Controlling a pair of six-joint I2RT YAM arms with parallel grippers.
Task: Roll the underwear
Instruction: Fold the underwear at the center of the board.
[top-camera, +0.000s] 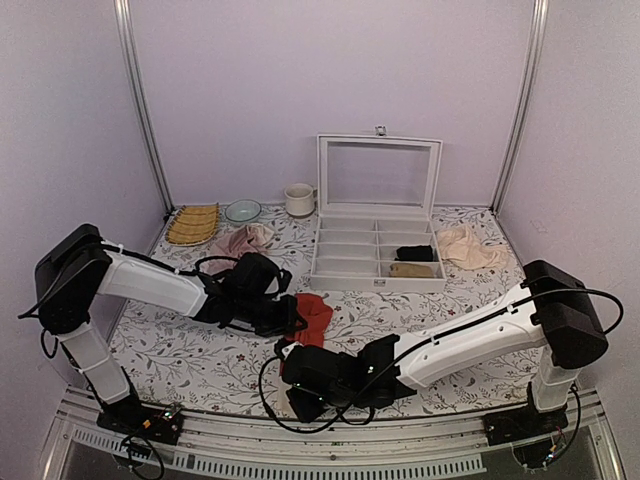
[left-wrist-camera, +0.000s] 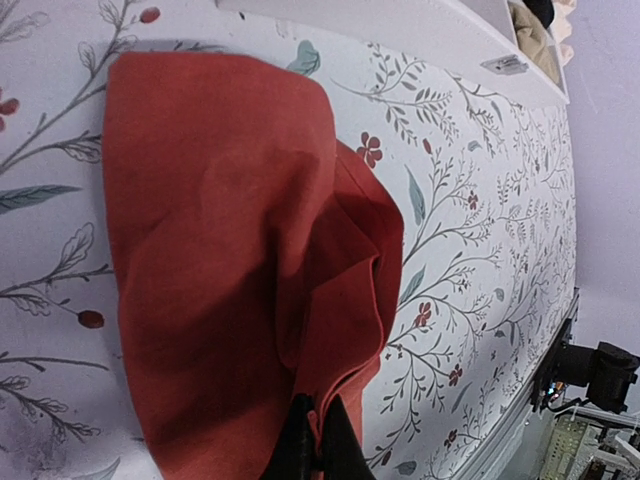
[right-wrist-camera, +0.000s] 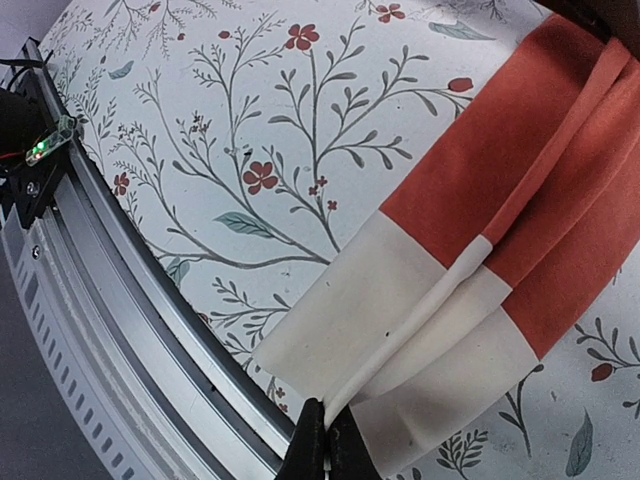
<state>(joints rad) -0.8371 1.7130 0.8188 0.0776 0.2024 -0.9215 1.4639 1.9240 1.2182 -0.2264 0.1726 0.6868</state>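
Note:
The red-orange underwear (top-camera: 312, 318) lies stretched on the floral table between my two grippers. My left gripper (top-camera: 292, 318) is shut on a fold of its red fabric (left-wrist-camera: 250, 260); the jaws pinch the edge at the bottom of the left wrist view (left-wrist-camera: 318, 440). My right gripper (top-camera: 300, 372) is shut on the cream waistband (right-wrist-camera: 400, 320), pinching a raised fold at the waistband's near edge (right-wrist-camera: 326, 430), close to the table's front rail. The red part runs up and right in the right wrist view (right-wrist-camera: 540, 170).
A white compartment box (top-camera: 378, 250) with its lid open stands at the back centre, holding rolled cloths. A dusty-pink cloth (top-camera: 238, 242) lies at back left, a pale beige cloth (top-camera: 466, 246) at back right. A woven mat (top-camera: 194, 224), bowl (top-camera: 242, 210) and mug (top-camera: 298, 200) stand along the back.

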